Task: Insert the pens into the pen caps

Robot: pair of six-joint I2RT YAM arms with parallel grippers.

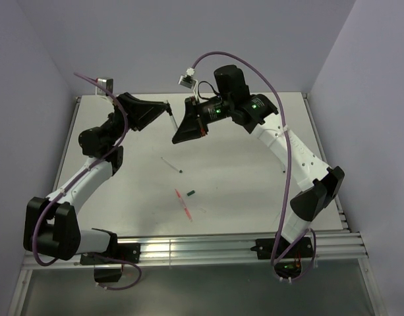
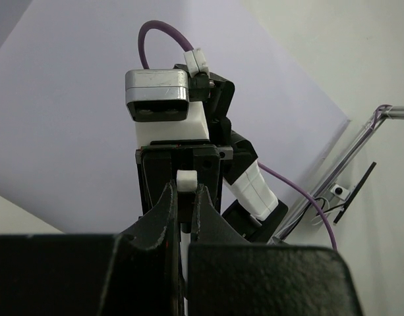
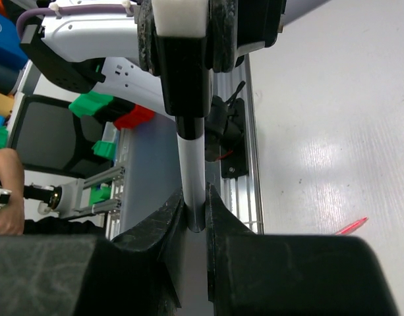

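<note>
My left gripper (image 1: 167, 106) and right gripper (image 1: 176, 133) meet tip to tip above the far middle of the table (image 1: 254, 178). The right gripper (image 3: 195, 204) is shut on a whitish-grey pen (image 3: 192, 164). The pen's upper end sits inside the black cap (image 3: 184, 72), which the left gripper (image 2: 183, 197) is shut on. On the table lie a second whitish pen (image 1: 170, 163), the red-pink pen (image 1: 184, 204) and the dark green cap (image 1: 190, 193). The red-pink pen's tip also shows in the right wrist view (image 3: 352, 227). I cannot make out the pale clear cap.
An aluminium rail (image 1: 241, 238) runs along the table's near edge between the arm bases. Pale walls close in the left, back and right sides. Purple cables (image 1: 281, 105) arc over both arms.
</note>
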